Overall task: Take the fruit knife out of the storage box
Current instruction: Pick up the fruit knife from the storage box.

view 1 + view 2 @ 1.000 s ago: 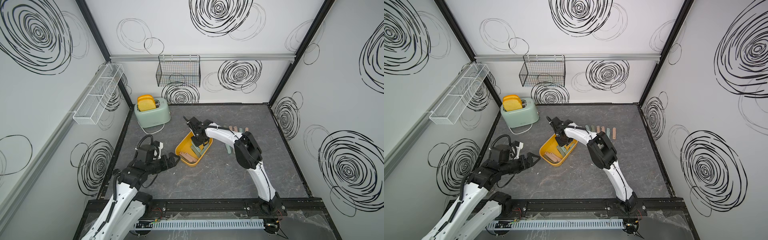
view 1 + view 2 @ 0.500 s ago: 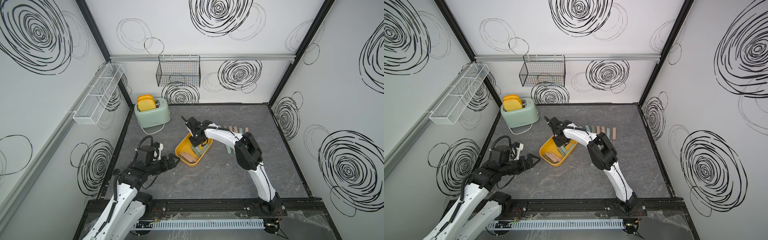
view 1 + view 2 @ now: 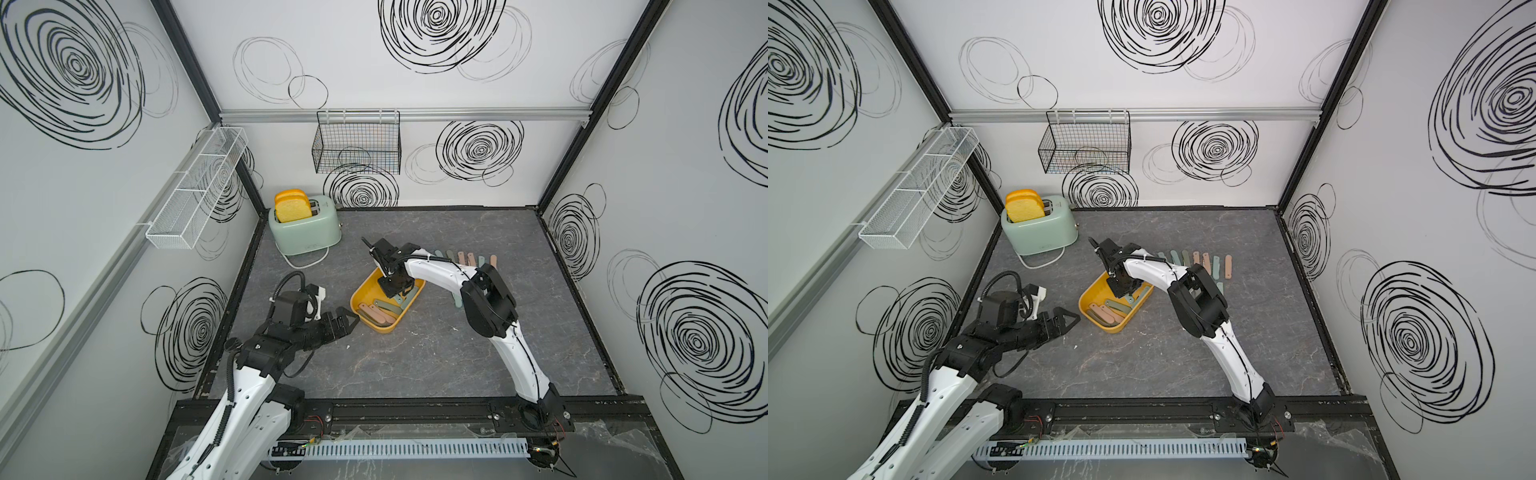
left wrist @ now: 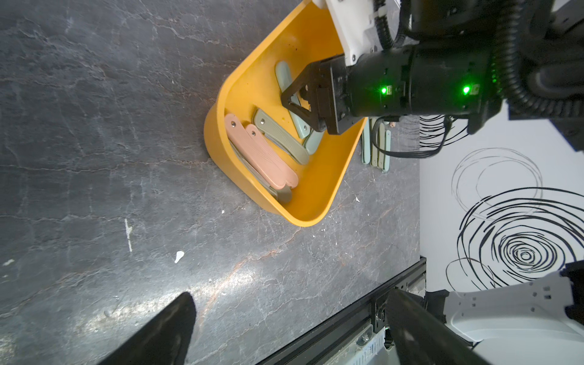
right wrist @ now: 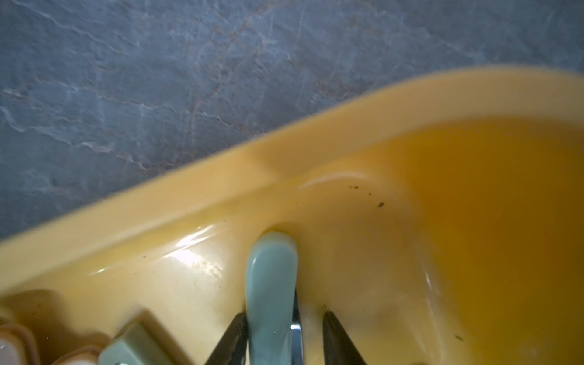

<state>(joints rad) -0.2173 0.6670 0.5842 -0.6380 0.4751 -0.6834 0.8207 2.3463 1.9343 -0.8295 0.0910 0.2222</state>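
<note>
The dark stone-look table (image 3: 436,357) lies under both my grippers. The yellow storage box (image 3: 381,330) sits on it, its far end under my right gripper (image 3: 395,286) and its near end just ahead of my left gripper (image 3: 347,324).

Beyond my right fingers (image 5: 232,339), out on the table, a row of folded knives (image 3: 469,259) lies side by side, so I judge a good share of the unloading is done. More wait in the box. Two pink knives (image 4: 262,158) and an olive-green knife (image 4: 281,136) lie toward my left gripper's end, clear of my right fingers.

The job in hand is the pale blue-green fruit knife (image 5: 271,278). It rests on the box floor with its rounded end against the wall. My right fingers straddle it, partly closed: one pad touches its side and the other stands just apart from its steel edge. Nothing is pinched or lifted yet, so closing, raising and carrying it out remain. My left fingers are spread wide and hold nothing.
</note>
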